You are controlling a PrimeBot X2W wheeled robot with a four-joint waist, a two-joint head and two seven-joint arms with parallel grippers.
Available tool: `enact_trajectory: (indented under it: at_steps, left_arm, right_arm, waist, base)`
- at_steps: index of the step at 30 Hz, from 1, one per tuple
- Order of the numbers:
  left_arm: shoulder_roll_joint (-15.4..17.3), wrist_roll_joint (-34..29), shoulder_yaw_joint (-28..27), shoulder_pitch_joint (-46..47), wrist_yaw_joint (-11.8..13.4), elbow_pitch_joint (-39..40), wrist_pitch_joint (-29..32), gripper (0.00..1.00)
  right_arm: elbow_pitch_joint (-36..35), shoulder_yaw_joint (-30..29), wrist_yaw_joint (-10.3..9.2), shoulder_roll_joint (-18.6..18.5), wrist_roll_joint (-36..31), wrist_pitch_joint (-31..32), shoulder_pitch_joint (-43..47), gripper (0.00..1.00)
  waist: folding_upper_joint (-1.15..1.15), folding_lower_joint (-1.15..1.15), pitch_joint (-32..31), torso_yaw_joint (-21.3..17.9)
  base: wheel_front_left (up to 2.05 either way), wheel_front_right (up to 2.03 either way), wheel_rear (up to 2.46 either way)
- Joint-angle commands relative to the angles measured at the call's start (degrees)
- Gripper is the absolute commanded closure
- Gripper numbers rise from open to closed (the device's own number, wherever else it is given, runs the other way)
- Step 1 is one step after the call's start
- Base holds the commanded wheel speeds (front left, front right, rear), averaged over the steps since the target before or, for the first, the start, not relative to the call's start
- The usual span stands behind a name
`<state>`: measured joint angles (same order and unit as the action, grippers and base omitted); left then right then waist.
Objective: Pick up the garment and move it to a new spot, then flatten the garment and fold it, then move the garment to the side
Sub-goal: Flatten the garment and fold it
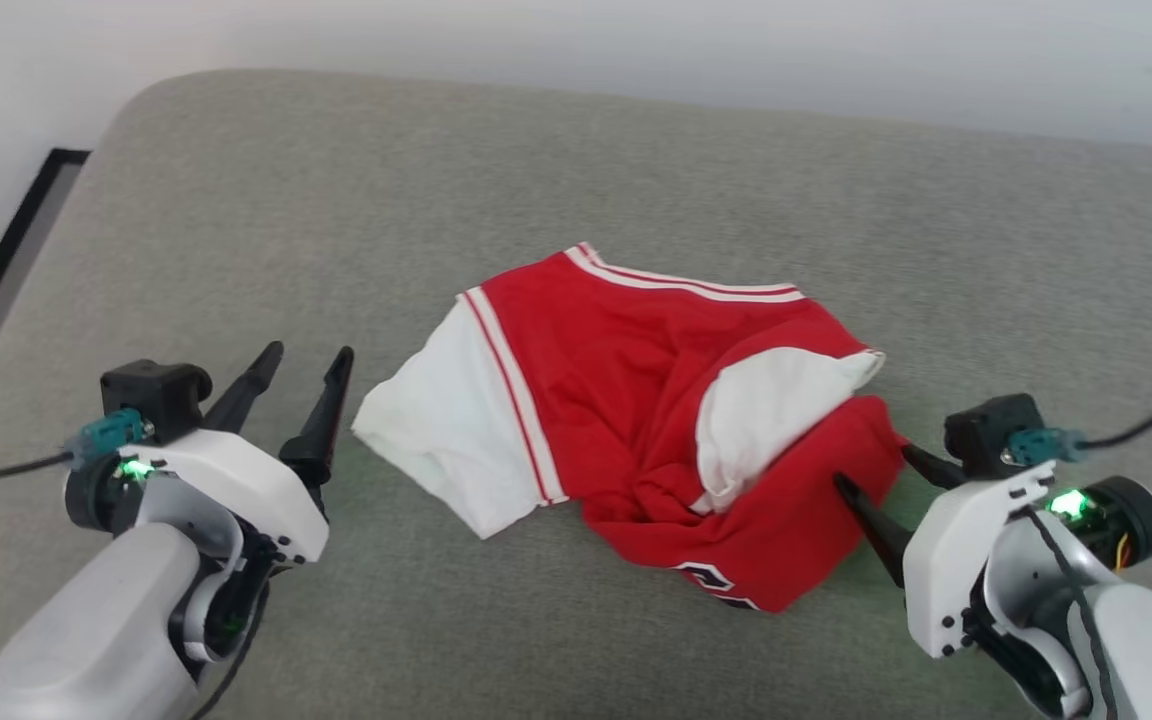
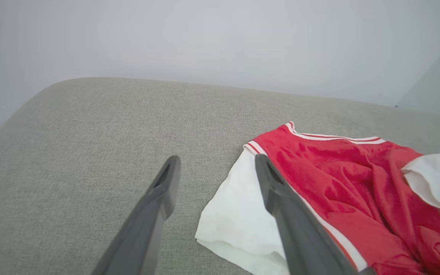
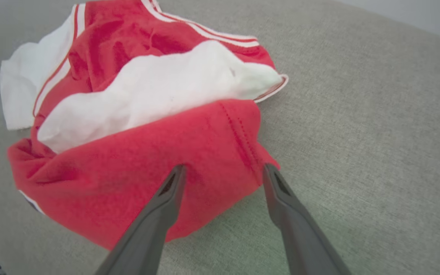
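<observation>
The garment [image 1: 636,400], a red T-shirt with white sleeves and striped trim, lies crumpled in a heap on the grey cushion [image 1: 536,160]. A bit of black-and-white print shows at its near edge. My left gripper [image 1: 308,352] stands open just left of the white sleeve [image 2: 235,214], apart from it. At the heap's right edge my right gripper [image 1: 874,468] is open, its fingertips [image 3: 178,172] at the red hem fold [image 3: 220,152], which lies between them. Whether the tips touch the cloth I cannot tell.
The cushion's rounded back edge meets a pale wall [image 1: 636,40]. A dark-framed panel [image 1: 6,250] leans at the far left beside the cushion. Grey cushion surface spreads left and right of the heap.
</observation>
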<state>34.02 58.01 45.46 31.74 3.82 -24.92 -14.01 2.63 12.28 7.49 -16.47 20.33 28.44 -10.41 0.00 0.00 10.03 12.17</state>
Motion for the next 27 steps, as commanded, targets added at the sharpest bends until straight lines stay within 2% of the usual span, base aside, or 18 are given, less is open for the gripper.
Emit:
enact_trajectory:
  at_steps: [1,5,10,12,15,18,22,27]
  left_arm:
    - [-0.8,-0.4,-1.1,-1.3,0.1,0.4,-0.7,0.0]
    - [-2.3,-3.1,-3.6,-2.9,0.1,1.3,-1.2,0.0]
    - [-5.1,-9.2,-11.4,-6.9,-1.1,5.2,-1.2,0.0]
    - [-6.2,-11.7,-14.3,-8.4,-1.7,6.1,-1.3,0.0]
    - [-8.0,-14.2,-18.3,-11.2,-3.1,7.0,-1.3,0.0]
    - [-9.5,-16.0,-21.6,-13.4,-4.4,7.6,-1.3,0.0]
    - [-11.1,-18.1,-25.4,-15.9,-5.7,7.7,-1.3,0.0]
    - [-12.6,-20.0,-28.7,-17.6,-7.4,7.6,-1.3,0.0]
  right_arm:
    - [0.6,0.7,0.01,-0.7,0.0,1.2,-1.4,0.0]
    - [3.8,3.2,0.01,-2.2,-0.2,4.9,-3.3,0.0]
    - [9.7,6.9,0.01,-3.3,0.2,8.5,-5.8,0.0]
    - [11.3,8.8,0.01,-3.4,1.4,9.2,-6.2,1.0]
    - [11.1,10.3,0.01,-4.3,3.3,10.0,-6.9,1.0]
    - [7.8,10.8,0.01,-5.3,5.4,11.4,-6.2,1.0]
    - [0.2,9.8,0.01,-6.0,9.2,14.6,-3.9,1.0]
    - [-10.4,7.6,0.01,-6.3,13.2,21.6,1.1,1.0]
  waist:
    - [0.0,0.0,0.5,1.4]
    - [0.0,0.0,1.0,3.1]
    - [0.0,0.0,1.3,4.5]
    - [0.0,0.0,1.2,4.9]
    - [0.0,0.0,0.8,5.0]
    - [0.0,0.0,0.3,4.7]
    - [0.0,0.0,0.0,4.2]
    - [0.0,0.0,0.0,3.6]
  base:
    - [0.0,0.0,0.0]
    - [0.0,0.0,0.0]
    - [0.0,0.0,0.0]
    - [0.0,0.0,0.0]
    - [0.0,0.0,0.0]
    - [0.0,0.0,0.0]
    - [0.0,0.0,0.0]
    - [0.0,0.0,0.0]
